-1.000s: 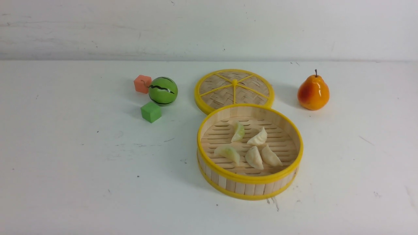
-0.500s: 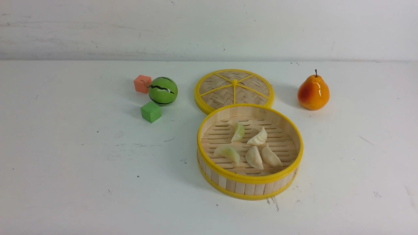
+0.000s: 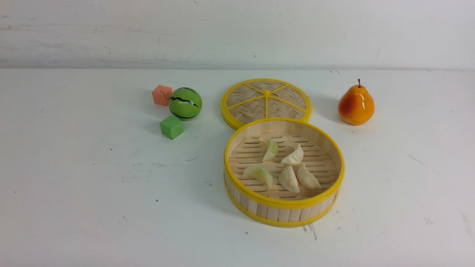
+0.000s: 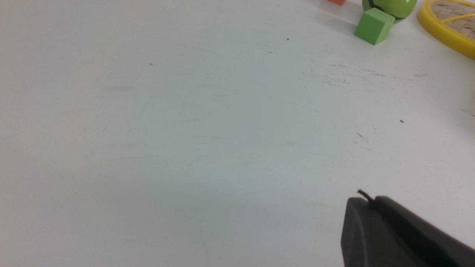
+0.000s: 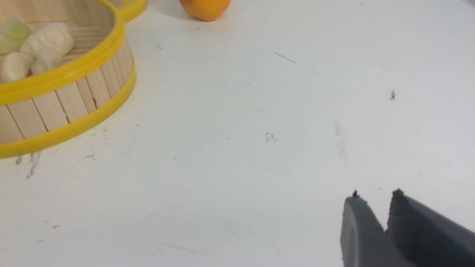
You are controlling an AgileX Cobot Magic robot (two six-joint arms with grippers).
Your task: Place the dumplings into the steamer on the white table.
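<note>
The steamer (image 3: 284,203) stands on the white table (image 3: 92,185), right of centre in the front view. Several dumplings lie on its slat floor: two pale green ones (image 3: 271,150) on the left side and three cream-white ones (image 3: 293,157) on the right. The steamer's wall (image 5: 74,100) and some dumplings (image 5: 44,39) also show in the right wrist view. Neither arm shows in the front view. My left gripper (image 4: 367,200) is shut and empty over bare table. My right gripper (image 5: 376,196) is part open and empty, off to the steamer's right.
The flat woven lid (image 3: 265,100) lies just behind the steamer, touching it. A pear (image 3: 355,104) stands at the back right. A green striped ball (image 3: 185,103), an orange cube (image 3: 161,95) and a green cube (image 3: 171,127) sit at the back left.
</note>
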